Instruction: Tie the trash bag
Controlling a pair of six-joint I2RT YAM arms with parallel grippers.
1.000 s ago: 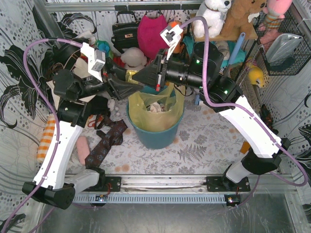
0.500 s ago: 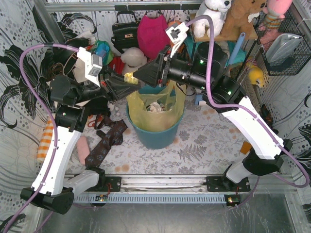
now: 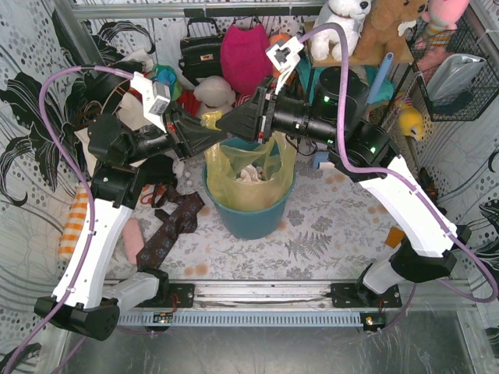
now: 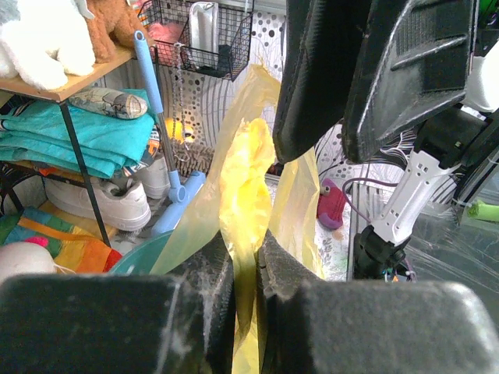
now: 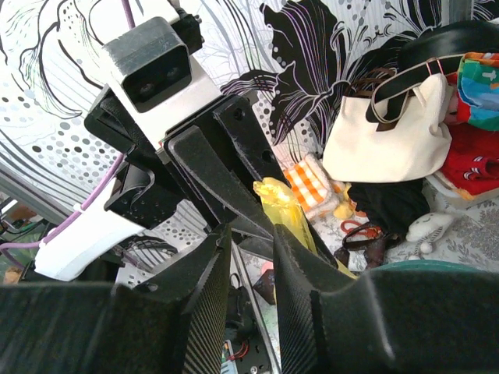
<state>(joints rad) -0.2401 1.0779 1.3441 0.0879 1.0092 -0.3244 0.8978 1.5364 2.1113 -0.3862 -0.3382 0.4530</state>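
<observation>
We saw two arms, the left arm [image 3: 93, 241] and the right arm [image 3: 409, 210], rising from the near edge of one patterned surface [image 3: 327, 234]. Mid-surface stood one teal bin [image 3: 251, 220] holding one yellow trash bag [image 3: 248, 185]. Above the bin's far rim, the left gripper [image 4: 245, 248] pinched a twisted strand of the bag. The right gripper [image 5: 248, 234] was narrow, and we could not tell whether it held anything.

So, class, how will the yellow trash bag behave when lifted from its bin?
Probably floppy: the trash bag is bunched into a thin twisted strip where the left gripper pinches it. Likely light, as only crumpled white paper shows inside. The thin film may slip or tear if yanked against the teal bin.
</observation>
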